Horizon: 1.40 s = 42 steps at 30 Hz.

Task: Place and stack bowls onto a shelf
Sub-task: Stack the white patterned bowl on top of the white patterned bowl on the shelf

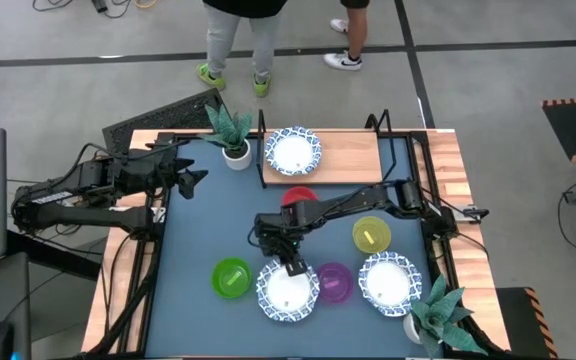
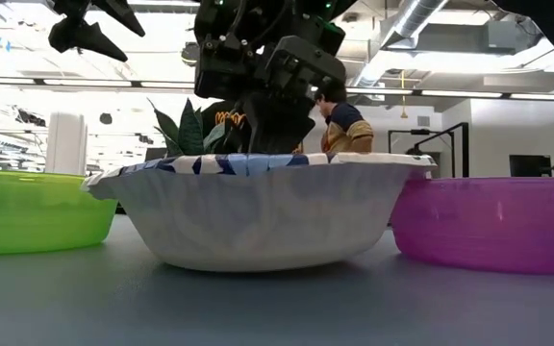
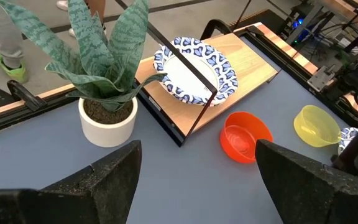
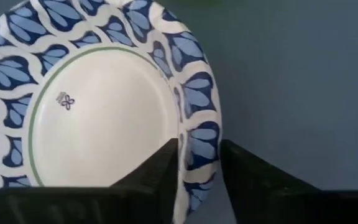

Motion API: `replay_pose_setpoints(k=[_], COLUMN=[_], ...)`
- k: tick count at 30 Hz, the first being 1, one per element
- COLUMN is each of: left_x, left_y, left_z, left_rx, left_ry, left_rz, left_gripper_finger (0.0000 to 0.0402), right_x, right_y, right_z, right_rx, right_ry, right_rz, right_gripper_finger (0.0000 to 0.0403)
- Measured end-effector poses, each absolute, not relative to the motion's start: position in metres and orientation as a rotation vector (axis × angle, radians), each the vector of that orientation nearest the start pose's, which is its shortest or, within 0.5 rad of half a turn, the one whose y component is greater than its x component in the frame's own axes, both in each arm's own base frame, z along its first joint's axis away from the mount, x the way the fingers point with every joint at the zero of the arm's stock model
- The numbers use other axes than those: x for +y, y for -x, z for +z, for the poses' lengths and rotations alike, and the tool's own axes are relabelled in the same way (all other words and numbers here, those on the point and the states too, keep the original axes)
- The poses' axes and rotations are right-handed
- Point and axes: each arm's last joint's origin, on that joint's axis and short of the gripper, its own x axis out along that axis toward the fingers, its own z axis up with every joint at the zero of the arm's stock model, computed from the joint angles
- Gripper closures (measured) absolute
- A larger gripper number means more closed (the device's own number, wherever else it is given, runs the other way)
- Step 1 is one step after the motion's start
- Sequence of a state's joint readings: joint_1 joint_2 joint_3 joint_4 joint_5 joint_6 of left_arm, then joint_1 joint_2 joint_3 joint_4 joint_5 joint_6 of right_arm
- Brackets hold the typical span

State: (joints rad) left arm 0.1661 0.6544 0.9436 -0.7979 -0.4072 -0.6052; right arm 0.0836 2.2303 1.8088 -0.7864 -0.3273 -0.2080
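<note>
A white bowl with a blue patterned rim (image 1: 286, 292) sits near the table's near edge, between the green bowl (image 1: 231, 277) and the purple bowl (image 1: 334, 283). My right gripper (image 1: 290, 265) stands at its far rim, not yet shut on it. Another patterned bowl (image 1: 388, 281) rests to the right, the yellow bowl (image 1: 371, 235) beyond it, and the red bowl (image 1: 298, 196) is partly under my right arm. The wooden shelf (image 1: 353, 155) carries one patterned bowl (image 1: 293, 150) at its left end. My left gripper (image 1: 196, 180) hovers open at the table's left. My right gripper is closing on the patterned bowl's far rim (image 4: 199, 134), one finger inside the bowl (image 4: 163, 165) and one outside (image 4: 244, 168). The fingers come from above, pointing down. The bowl's base rests on the table (image 2: 258, 259), nearly level.
A potted plant (image 1: 230, 132) stands by the shelf's left end and another (image 1: 438, 312) at the table's near right corner. The shelf's black frame (image 3: 194, 121) edges the board. People stand beyond the far edge. Bare tabletop lies at the centre left (image 1: 208, 225).
</note>
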Motion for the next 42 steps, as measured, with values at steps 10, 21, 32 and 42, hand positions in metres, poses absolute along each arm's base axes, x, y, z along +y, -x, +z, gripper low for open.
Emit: replay_pose_setpoints(k=[10,21,32,42], left_x=[0.03,0.03,0.03,0.03], left_y=[-0.107,-0.107,-0.107,-0.107], left_z=[0.346,0.346,0.346,0.346], left_rx=[0.331,0.33,0.33,0.307], left_ry=[0.497,0.497,0.497,0.557], left_rz=[0.692,0.693,0.693,0.704], left_gripper_finger=[0.0101,0.0101,0.0101,0.0101], right_x=[0.043,0.022,-0.009,-0.066], right_y=[-0.46,-0.462,-0.465,-0.455], right_z=[0.177,0.191,0.265,0.325], right_rx=[1.18,1.174,1.147,1.039], right_ry=[0.012,-0.114,-0.256,-0.467], right_rz=[0.483,0.454,0.338,0.131], right_gripper_finger=[0.0367,0.0381,0.0381,0.0381])
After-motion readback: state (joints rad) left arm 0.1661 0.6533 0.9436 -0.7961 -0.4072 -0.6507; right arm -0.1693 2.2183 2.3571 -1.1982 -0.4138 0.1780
